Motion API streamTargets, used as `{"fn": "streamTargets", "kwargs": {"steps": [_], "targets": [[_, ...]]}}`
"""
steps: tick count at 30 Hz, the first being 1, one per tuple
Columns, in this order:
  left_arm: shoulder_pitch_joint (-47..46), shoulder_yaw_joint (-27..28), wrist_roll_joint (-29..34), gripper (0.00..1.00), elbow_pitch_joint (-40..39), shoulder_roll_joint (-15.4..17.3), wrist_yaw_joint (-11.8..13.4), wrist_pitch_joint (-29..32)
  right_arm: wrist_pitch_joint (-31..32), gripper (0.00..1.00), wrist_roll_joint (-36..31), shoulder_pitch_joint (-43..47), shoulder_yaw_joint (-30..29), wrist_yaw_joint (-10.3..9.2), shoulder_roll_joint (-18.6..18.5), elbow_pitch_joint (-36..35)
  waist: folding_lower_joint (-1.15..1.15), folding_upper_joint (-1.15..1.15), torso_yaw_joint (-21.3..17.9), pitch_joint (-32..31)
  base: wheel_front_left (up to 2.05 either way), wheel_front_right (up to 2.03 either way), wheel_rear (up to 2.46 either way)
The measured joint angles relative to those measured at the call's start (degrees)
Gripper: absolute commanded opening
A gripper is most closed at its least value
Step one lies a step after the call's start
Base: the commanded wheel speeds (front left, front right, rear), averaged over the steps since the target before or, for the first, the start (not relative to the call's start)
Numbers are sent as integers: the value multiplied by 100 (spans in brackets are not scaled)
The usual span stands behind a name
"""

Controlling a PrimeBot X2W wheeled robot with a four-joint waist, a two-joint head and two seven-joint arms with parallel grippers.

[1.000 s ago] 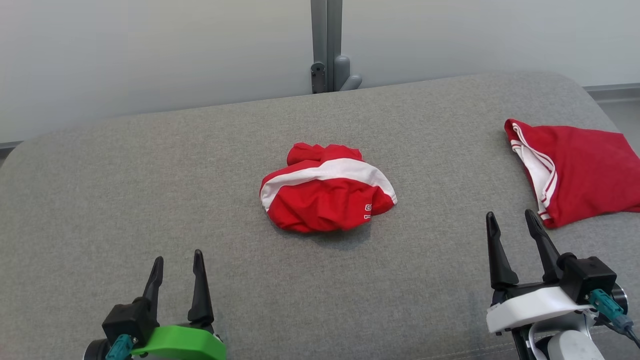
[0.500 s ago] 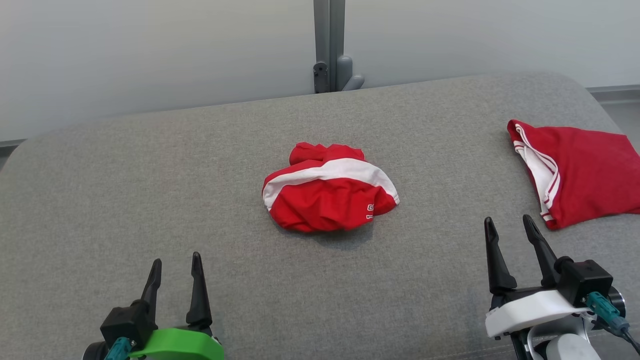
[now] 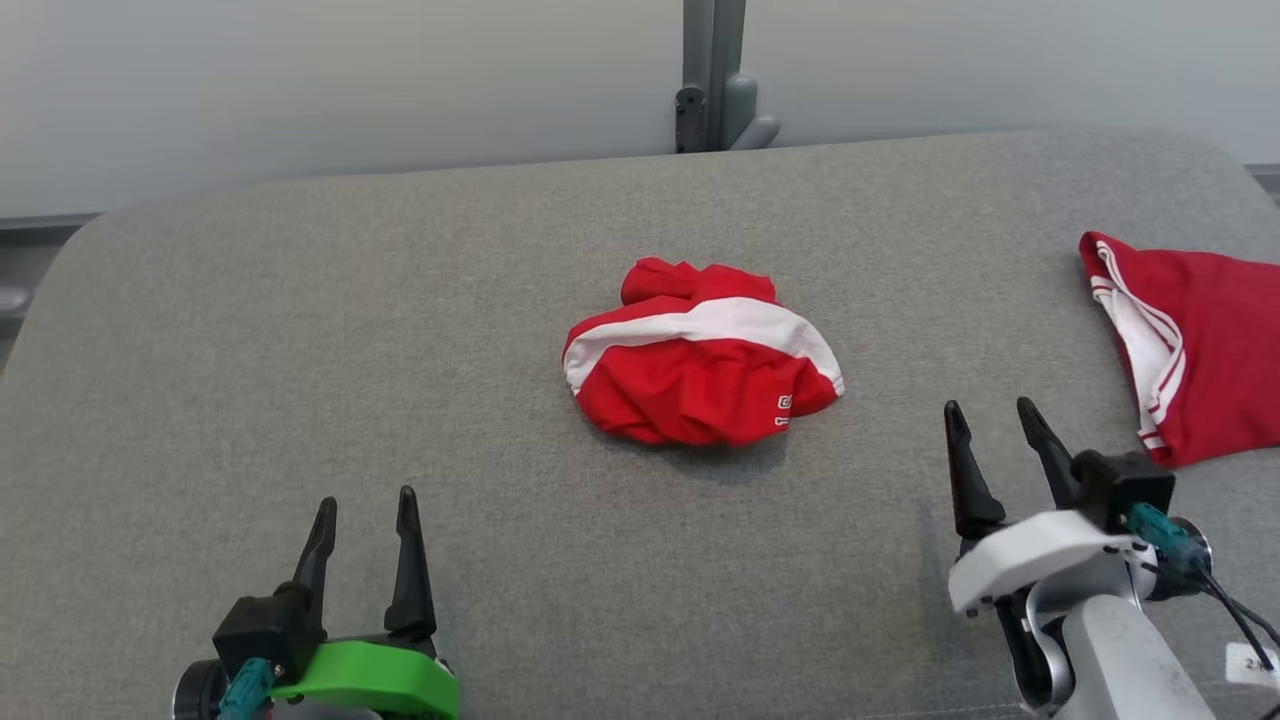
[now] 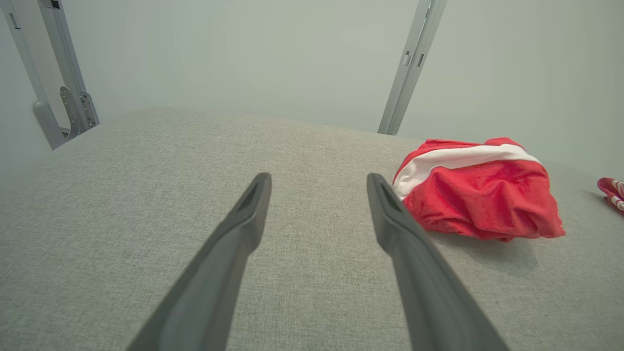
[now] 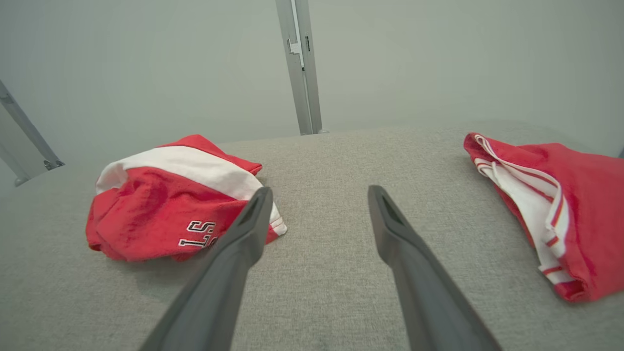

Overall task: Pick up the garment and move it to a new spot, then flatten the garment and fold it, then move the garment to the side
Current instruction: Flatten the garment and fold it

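Observation:
The garment (image 3: 700, 355) is a crumpled red bundle with a white band, lying in the middle of the grey padded surface (image 3: 300, 330). It lies right of my left fingers as the garment (image 4: 475, 190) in the left wrist view, and left of my right fingers as the garment (image 5: 175, 200) in the right wrist view. My left gripper (image 3: 366, 498) stands open near the front left, well short of the garment, nothing between its fingers. My right gripper (image 3: 988, 408) is open at the front right, also apart from the garment and empty.
A second red garment (image 3: 1200, 350) with white trim lies folded flat at the right edge; in the right wrist view this folded garment (image 5: 560, 204) is to the right of my fingers. A grey upright post (image 3: 712, 80) stands behind the surface against a pale wall.
The whole head picture has shifted right, so the camera has turned. The right gripper sits a little higher and further left in view; the left gripper and both garments have not moved on the surface.

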Motion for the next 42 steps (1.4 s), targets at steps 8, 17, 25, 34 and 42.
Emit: {"fn": "streamTargets", "kwargs": {"steps": [8,17,25,34,42], "targets": [[-289,-86,9,100,-7,-10,-10,0,142,100,-68,-1267,-74,0,-8,1710,0,0,462,349,0,0,0],[-450,-162,-60,100,-36,-13,37,0,190,100,-309,-2090,-205,0,-196,3310,0,0,1143,676,0,0,0],[-451,-149,-97,100,-74,-13,94,0,2,0,-253,-2406,-233,-1,-204,3864,0,0,1505,842,0,0,0],[-442,-93,-93,100,-93,-15,110,0,-86,0,-252,-2562,-86,0,-434,3567,0,0,1315,859,0,0,0],[-404,-81,-93,100,-100,-19,119,0,-97,0,-327,-2043,-23,0,-976,2359,0,0,927,779,0,0,0]]}}
